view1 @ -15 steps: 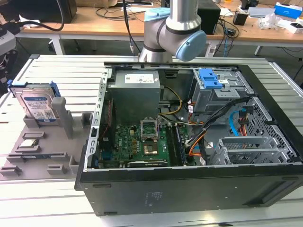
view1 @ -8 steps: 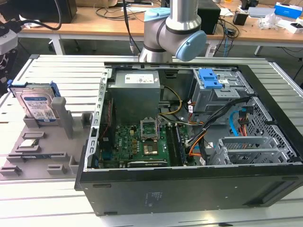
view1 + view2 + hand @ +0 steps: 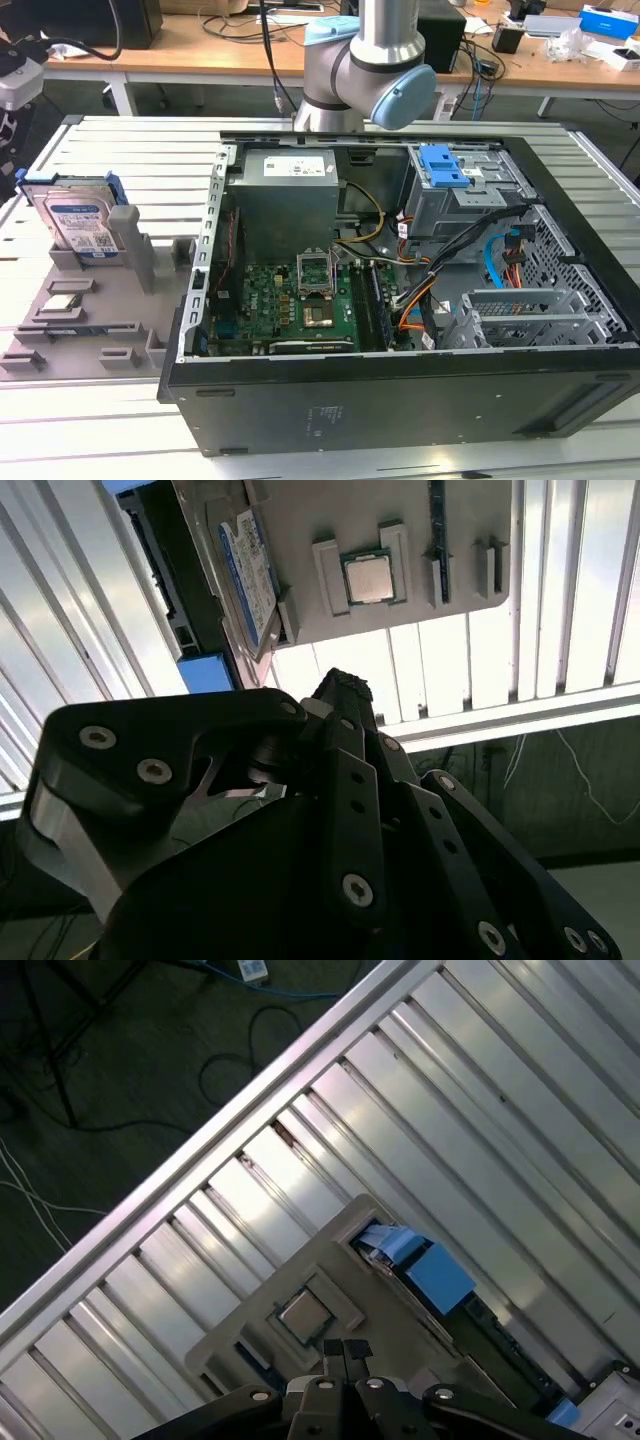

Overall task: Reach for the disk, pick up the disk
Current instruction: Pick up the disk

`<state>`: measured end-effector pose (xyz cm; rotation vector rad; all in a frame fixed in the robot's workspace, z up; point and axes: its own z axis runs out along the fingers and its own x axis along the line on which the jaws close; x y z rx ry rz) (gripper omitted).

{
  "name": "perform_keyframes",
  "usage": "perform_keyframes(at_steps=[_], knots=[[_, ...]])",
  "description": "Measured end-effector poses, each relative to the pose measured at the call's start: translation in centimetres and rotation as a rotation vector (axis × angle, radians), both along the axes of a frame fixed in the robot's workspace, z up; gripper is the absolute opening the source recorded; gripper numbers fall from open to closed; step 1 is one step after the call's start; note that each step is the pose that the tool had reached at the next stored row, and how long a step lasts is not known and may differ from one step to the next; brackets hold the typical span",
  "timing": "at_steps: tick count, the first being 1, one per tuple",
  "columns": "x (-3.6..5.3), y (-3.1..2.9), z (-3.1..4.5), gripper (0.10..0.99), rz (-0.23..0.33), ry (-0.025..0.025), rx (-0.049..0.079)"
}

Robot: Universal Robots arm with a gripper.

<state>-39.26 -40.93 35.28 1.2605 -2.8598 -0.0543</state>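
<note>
Standing on edge in the grey fixture [image 3: 110,300] at the exterior view's left: the disk [image 3: 82,222], well apart from the open computer case [image 3: 400,400]. In the first wrist view, the gripper [image 3: 346,1350] looks down on the fixture, fingertips pressed together, holding nothing.

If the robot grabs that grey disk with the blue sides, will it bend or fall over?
It probably won't bend: the disk looks like a stiff metal box, likely heavy for its size. It stands on edge in a grey holder, so a sideways push might tip it, though the holder's posts should steady it.
</note>
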Motion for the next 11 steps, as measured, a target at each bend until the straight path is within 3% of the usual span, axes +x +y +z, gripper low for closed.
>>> perform_keyframes(at_steps=[11], knots=[[0.00,0.00,0.00,0.106,0.163,-0.0001,0.000]])
